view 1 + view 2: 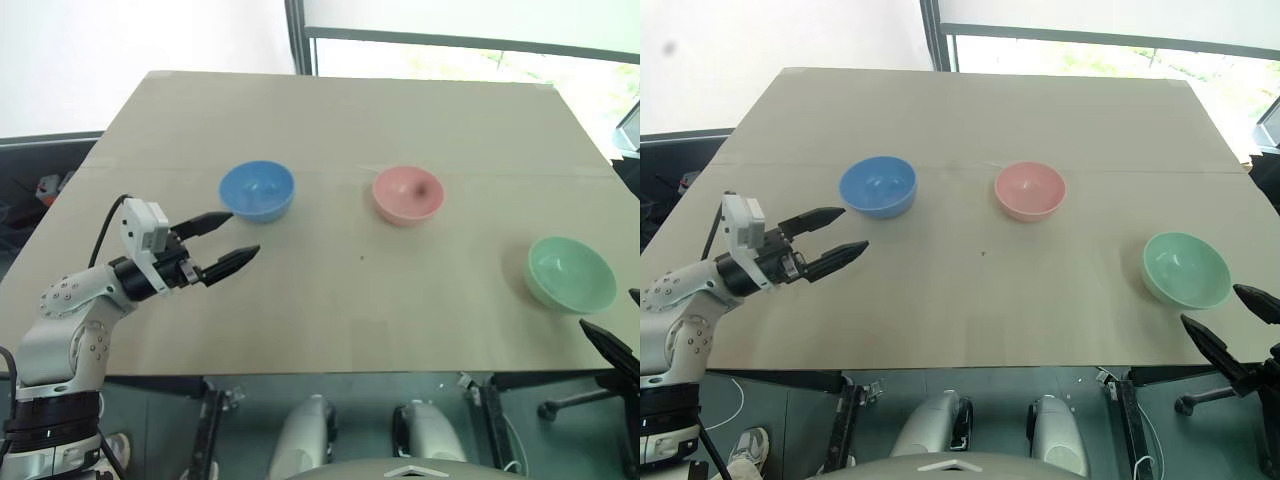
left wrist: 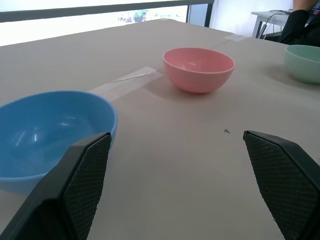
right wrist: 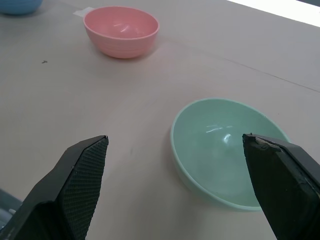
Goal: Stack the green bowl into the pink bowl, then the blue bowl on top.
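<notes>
Green bowl [image 1: 1186, 269], lower right, looks light, rigid and slippery, best pinched at its rim by the right gripper [image 1: 1231, 319], fingers spread

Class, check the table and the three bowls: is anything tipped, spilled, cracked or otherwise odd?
Nothing stands out. The blue bowl, pink bowl and green bowl sit upright, empty and apart on the table; no cracks or spills show.
</notes>
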Controlling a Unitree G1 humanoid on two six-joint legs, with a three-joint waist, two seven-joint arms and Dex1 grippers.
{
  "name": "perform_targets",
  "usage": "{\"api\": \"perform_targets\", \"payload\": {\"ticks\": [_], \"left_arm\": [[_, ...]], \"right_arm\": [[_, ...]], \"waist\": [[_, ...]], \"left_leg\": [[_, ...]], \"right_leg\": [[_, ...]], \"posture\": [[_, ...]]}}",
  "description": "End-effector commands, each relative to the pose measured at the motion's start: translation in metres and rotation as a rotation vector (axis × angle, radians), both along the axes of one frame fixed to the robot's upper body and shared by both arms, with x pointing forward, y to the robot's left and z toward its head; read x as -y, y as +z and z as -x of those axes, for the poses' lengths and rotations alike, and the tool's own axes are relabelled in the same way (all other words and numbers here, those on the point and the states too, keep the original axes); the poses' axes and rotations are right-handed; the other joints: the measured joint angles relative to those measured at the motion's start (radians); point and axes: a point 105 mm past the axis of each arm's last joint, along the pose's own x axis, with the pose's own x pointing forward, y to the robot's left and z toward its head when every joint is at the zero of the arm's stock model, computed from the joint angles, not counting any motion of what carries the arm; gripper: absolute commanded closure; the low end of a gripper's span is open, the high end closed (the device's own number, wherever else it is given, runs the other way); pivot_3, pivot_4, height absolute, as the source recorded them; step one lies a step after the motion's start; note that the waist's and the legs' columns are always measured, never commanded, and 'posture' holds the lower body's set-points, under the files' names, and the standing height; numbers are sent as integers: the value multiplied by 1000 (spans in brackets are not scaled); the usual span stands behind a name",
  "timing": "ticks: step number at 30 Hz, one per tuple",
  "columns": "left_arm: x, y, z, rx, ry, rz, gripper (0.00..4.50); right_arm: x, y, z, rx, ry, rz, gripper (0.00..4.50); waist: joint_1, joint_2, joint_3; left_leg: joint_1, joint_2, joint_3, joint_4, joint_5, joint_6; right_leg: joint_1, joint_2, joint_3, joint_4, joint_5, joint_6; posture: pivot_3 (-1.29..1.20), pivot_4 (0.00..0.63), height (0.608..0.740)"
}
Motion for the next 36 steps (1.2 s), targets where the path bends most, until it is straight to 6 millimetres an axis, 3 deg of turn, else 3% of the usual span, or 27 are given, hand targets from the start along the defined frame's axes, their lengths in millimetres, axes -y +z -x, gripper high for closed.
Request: {"api": "perform_targets", "payload": {"ticks": [1,22,28,36], "left_arm": [[1,7,2,23,-17,-16,25],[35,-2,16,1,-192,2,25],[63,4,25,60,-349,0,25],[74,4,21,72,-364,31,25]], "right_arm": [[-2,15,-3,65,11,35,0],[-21,8,-44,101,37,119,0],[-56,-20,-73,18,112,102,0],[-145,-18,-152,175,352,176,0]], "waist": [[0,0,0],[-1,0,0],[0,0,0],[-19,0,1]], "left_leg": [[0,0,0,0,0,0],[1,0,1,0,1,-1],[1,0,1,1,1,-1],[2,0,3,2,1,-2]], "right_leg": [[0,0,0,0,0,0],[0,5,-1,1,0,0],[0,6,-2,2,0,1],[0,9,0,4,2,3]], "posture": [[0,150,740],[0,150,740],[0,150,740],[0,150,740]]}}
